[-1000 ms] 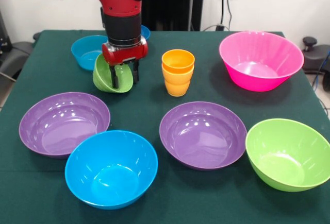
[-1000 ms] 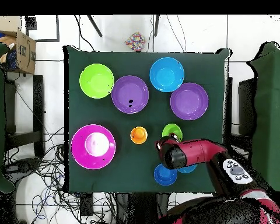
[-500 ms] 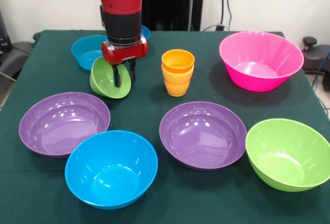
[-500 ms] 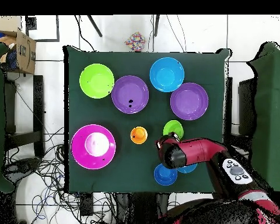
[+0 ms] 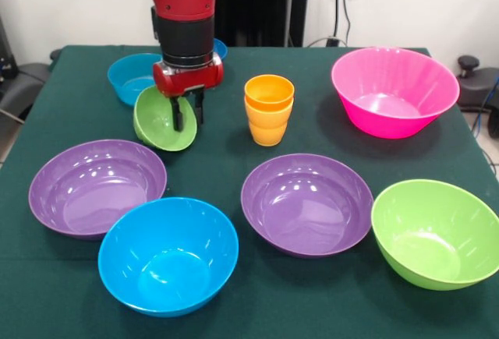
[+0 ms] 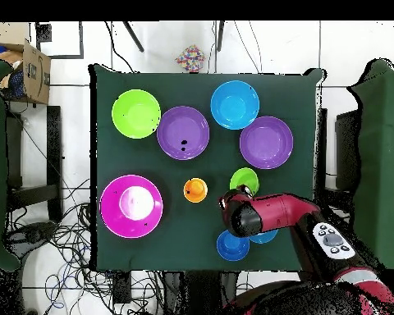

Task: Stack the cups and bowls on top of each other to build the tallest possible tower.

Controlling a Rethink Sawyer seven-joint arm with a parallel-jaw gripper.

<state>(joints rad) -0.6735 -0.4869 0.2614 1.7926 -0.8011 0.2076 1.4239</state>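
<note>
I have the pincer (image 5: 185, 113) clamped on the rim of the small green bowl (image 5: 160, 121), one finger inside the bowl, one outside on the side nearer the cups. The bowl is tilted, mouth facing out toward the camera across the counter (image 5: 234, 140); I can't tell whether its low edge touches the cloth.

Key relation: the nested cups (image 5: 269, 110), orange over yellow-orange, stand just beside the bowl, on the pincer's finger side. In the front view that's to the right; in the overhead view the cups (image 6: 195, 190) sit left of the green bowl (image 6: 245, 180), roughly level with it. So the move reads as a short sideways carry after a lift, judging from the task.

Clearance: the bowl must rise above the cup mouth first, else its rim clips the stack and tips it. The lane between bowl and cups is bare cloth. Behind the arm sit the light blue bowl (image 5: 132, 76) and a dark blue bowl (image 6: 232, 244), close to the arm but off the path. The two purple bowls (image 5: 97, 187) and the big blue bowl (image 5: 168, 255) lie on the camera side, well clear. The pink bowl (image 5: 394, 90) is past the cups, apart from them.

Worry: the rim pinch leaves the bowl tilted, so it may land crooked on the cup.
</note>
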